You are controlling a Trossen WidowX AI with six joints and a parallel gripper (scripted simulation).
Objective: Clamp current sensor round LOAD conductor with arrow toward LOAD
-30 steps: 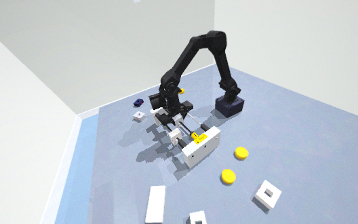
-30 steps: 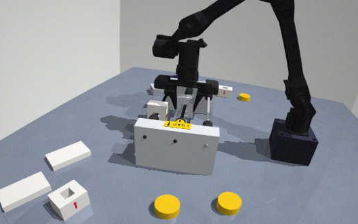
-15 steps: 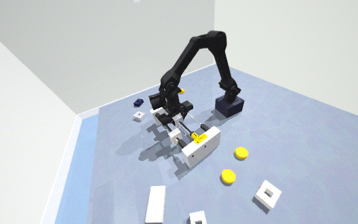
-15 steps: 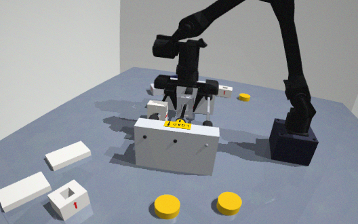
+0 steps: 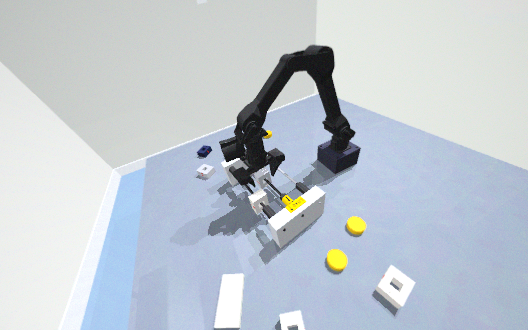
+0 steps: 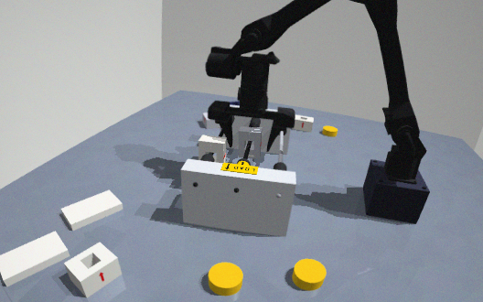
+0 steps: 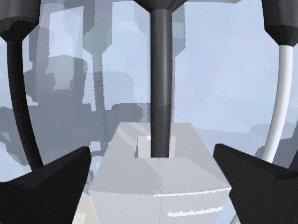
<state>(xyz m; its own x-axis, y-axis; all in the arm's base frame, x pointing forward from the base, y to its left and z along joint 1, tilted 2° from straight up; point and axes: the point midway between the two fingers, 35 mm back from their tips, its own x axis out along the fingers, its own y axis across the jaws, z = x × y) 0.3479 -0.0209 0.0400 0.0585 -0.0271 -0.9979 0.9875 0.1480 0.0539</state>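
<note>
The grey split-core current sensor [image 5: 265, 176] [image 6: 251, 139] [image 7: 162, 176] is set round the middle rod [image 5: 275, 188] [image 6: 247, 150] [image 7: 161, 75]. The gripper [image 5: 260, 174] [image 6: 251, 145] [image 7: 153, 153] is let go, opened wide. The sensor is probably light, hard and a bit slippery, best held by its flat sides.

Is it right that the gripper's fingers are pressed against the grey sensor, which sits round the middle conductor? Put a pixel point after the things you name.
Not pressed against it: the wrist view shows the gripper [image 5: 260, 171] [image 6: 252, 143] [image 7: 153, 153] open, with gaps beside the grey sensor [image 6: 250, 133] [image 7: 162, 192]. The sensor does sit round the middle conductor [image 7: 161, 75].
</note>
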